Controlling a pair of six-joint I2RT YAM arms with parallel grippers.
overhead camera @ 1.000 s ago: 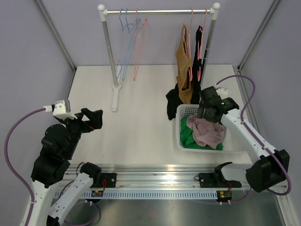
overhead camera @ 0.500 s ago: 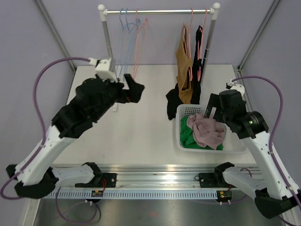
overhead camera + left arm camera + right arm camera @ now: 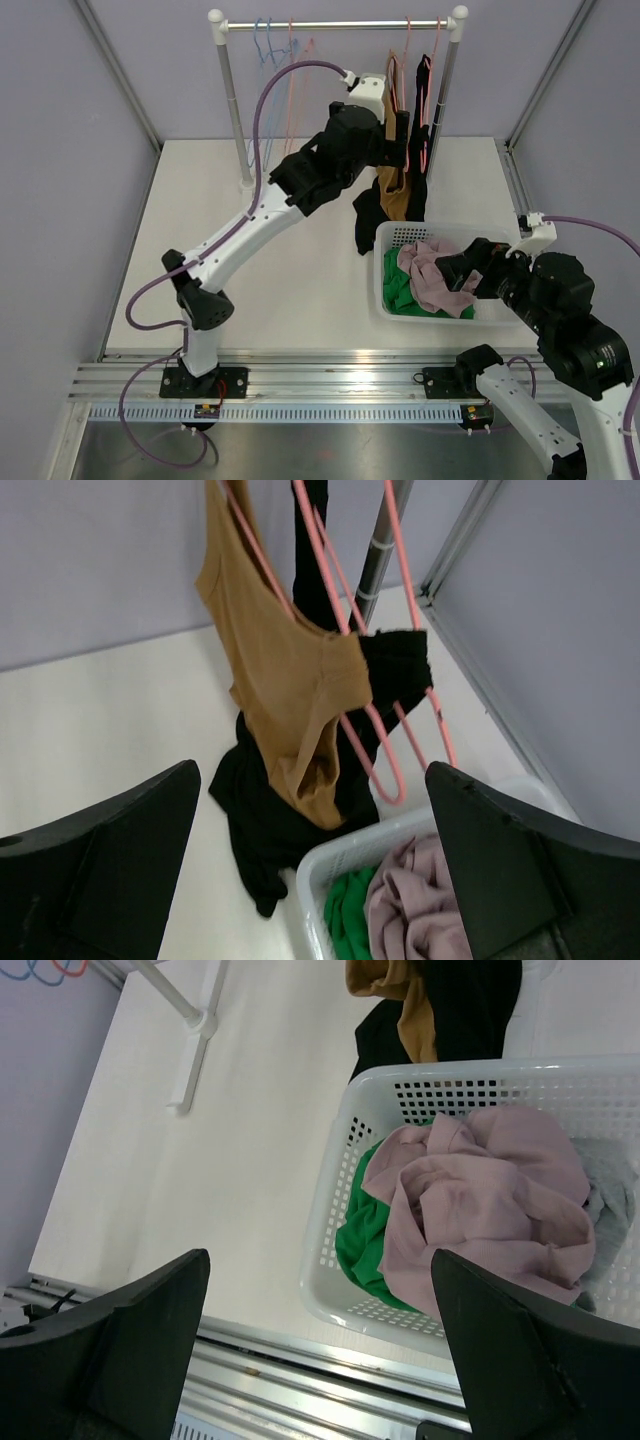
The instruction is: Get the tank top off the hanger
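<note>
White tabletop (image 3: 280, 270), enclosed by pale lilac walls (image 3: 60, 130). Landmark — the clothes rail (image 3: 340, 24) at the far edge. Brown tank top (image 3: 280, 670) hangs on a pink hanger (image 3: 362, 755) at the rail's right end. Left arm (image 3: 300, 180) reaches up near the rail's right end, jaws wide apart, gripping nothing. Right arm (image 3: 560, 300): well in front of the rail — jaws apart, empty.

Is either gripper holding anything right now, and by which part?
Nothing held: left gripper open facing the brown tank top, right gripper open over the basket.
</note>
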